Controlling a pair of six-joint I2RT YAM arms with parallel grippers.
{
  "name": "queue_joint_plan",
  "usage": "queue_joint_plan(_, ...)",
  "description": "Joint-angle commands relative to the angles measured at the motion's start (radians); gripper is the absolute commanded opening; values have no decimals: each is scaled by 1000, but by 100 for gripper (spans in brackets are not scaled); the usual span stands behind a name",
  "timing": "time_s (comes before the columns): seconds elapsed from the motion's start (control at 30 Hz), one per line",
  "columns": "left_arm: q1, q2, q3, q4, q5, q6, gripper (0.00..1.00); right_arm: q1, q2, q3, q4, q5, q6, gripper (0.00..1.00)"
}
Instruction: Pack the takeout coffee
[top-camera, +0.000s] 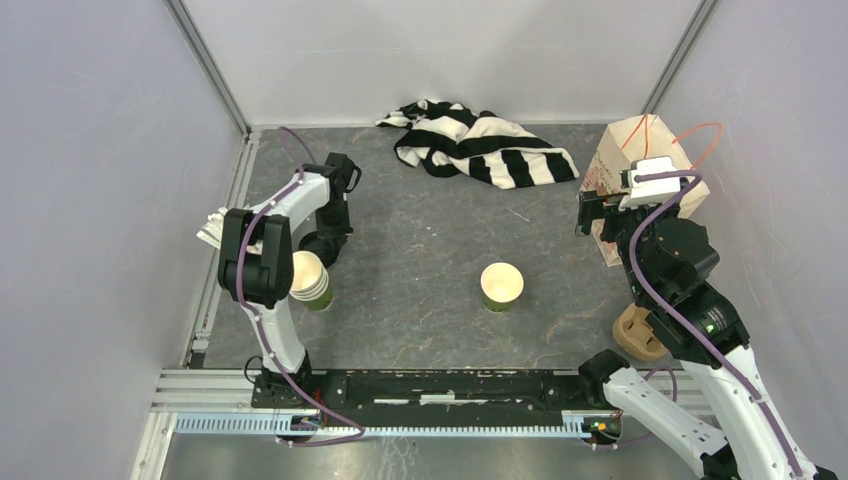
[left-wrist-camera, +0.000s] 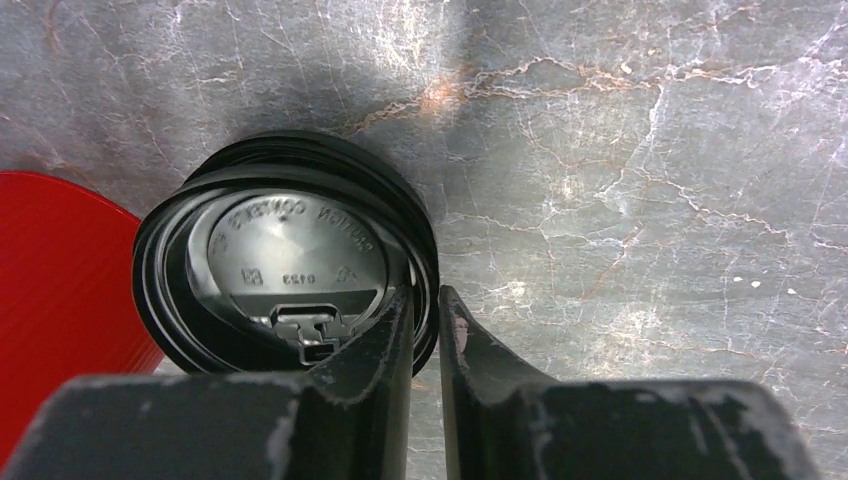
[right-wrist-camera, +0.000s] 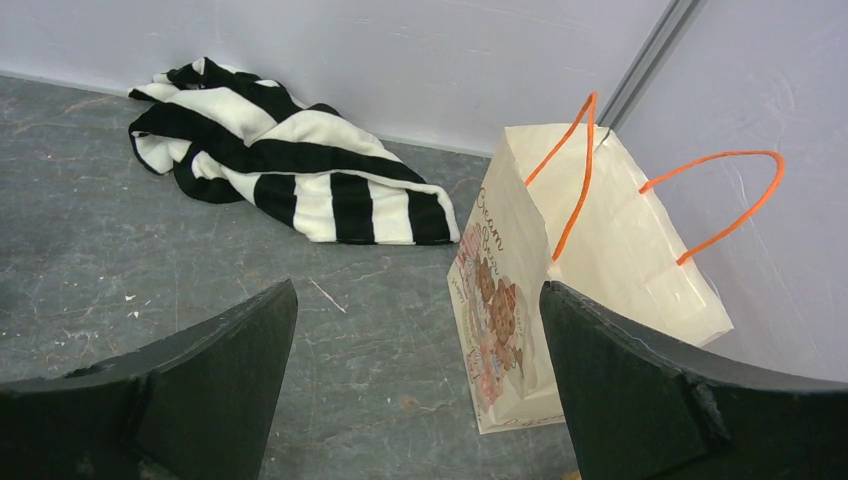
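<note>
Green paper cup (top-camera: 501, 286), lidless, stands mid-frame on the desk (top-camera: 420, 230): light, crushable, so I'd grip its wall gently. My left pincer (left-wrist-camera: 425, 312) clamps a black lid (left-wrist-camera: 290, 250) by its rim; my right pincer (right-wrist-camera: 417, 290) gapes apart.

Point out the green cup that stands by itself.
The single green cup in the middle, its cream inside showing; the other green cups are nested in one stack at the far left.

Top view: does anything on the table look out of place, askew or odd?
A striped cloth lies crumpled at the table's far edge, unrelated to packing coffee. The green cup mid-table stands open, no lid on it. In the left wrist view the black lids sit stacked slightly askew.
</note>
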Motion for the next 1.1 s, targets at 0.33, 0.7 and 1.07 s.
queue_joint_plan(0.33,6,-16,104,-45,-9,56,14,3,7,13,16,-8,7,98)
queue_joint_plan(0.7,6,-40,150,-92,2,48,6,3,7,11,11,-8,7,98)
queue_joint_plan(1.07,6,-113,399,-199,157,13,2,2,18,25,12,-44,0,98)
